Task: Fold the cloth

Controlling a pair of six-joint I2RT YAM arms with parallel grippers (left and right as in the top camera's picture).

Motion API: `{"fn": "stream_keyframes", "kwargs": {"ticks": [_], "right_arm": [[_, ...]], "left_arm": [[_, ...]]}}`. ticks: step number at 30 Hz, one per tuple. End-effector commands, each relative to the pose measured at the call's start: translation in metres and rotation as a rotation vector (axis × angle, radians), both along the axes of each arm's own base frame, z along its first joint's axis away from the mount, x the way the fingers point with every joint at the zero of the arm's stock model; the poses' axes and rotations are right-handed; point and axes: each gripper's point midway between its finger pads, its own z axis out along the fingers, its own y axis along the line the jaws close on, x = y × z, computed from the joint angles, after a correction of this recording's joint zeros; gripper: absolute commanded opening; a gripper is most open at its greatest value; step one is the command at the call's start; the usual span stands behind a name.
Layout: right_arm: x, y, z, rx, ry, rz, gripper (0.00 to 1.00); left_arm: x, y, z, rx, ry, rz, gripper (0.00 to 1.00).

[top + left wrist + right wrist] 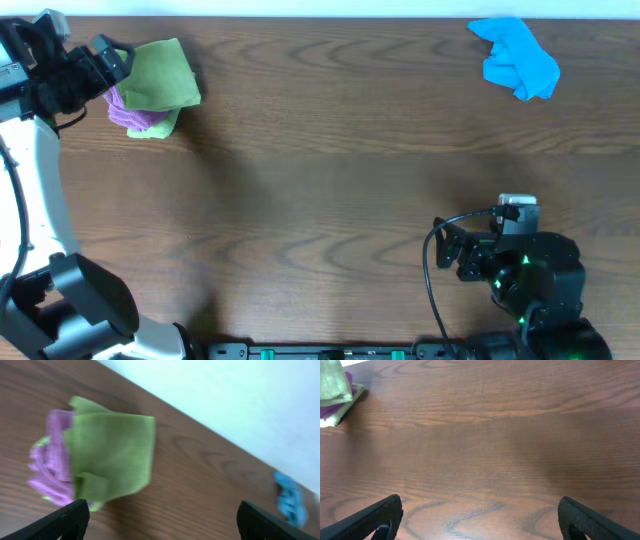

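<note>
The cloth (160, 72) is lime green and lies folded on top of a small stack at the far left of the table. It also shows in the left wrist view (112, 455) and the right wrist view (332, 382). My left gripper (112, 55) is open and empty just left of the stack; in its own view (160, 525) its fingers are apart, with the cloth ahead of them. My right gripper (450, 250) is open and empty over bare table near the front right, as its own view (480, 520) shows.
Under the cloth lie a purple cloth (125, 110) (50, 460) and a paler green folded cloth (158, 127) (95, 506). A bright blue cloth (518, 58) (291, 500) lies crumpled at the far right, near the table's back edge.
</note>
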Motion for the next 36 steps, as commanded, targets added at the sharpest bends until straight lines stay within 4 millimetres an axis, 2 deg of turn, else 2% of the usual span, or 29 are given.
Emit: {"fn": "stream_keyframes", "kwargs": {"ticks": [1, 5, 8, 10, 15, 19, 24, 31, 36], "right_arm": [[0.0, -0.003, -0.003, 0.009, 0.008, -0.023, 0.99], [0.0, -0.003, -0.003, 0.008, 0.008, -0.023, 0.99], [0.0, -0.003, -0.003, 0.009, 0.008, -0.023, 0.99], [0.0, -0.003, -0.003, 0.009, 0.008, -0.023, 0.99], [0.0, -0.003, -0.003, 0.009, 0.008, -0.023, 0.99], [0.0, -0.003, -0.003, 0.009, 0.008, -0.023, 0.99], [0.0, -0.003, -0.003, 0.009, 0.008, -0.023, 0.99], [0.0, -0.003, -0.003, 0.009, 0.008, -0.023, 0.99], [0.0, -0.003, -0.003, 0.009, 0.008, -0.023, 0.99]], "left_arm": [[-0.005, -0.025, 0.032, -0.16, -0.047, -0.046, 0.95], [-0.011, -0.026, 0.03, -0.183, -0.033, -0.065, 0.95], [-0.017, -0.047, 0.045, -0.124, -0.139, -0.251, 0.95], [-0.026, -0.06, 0.049, -0.093, -0.156, -0.313, 0.95], [-0.059, -0.072, 0.053, -0.028, -0.109, -0.346, 0.95], [-0.086, -0.073, 0.06, 0.067, -0.063, -0.298, 0.95], [-0.109, -0.082, 0.07, 0.17, -0.079, -0.271, 0.95], [-0.125, -0.107, 0.067, 0.291, -0.16, -0.294, 0.95], [-0.141, -0.129, 0.051, 0.372, -0.288, -0.315, 0.95]]}}
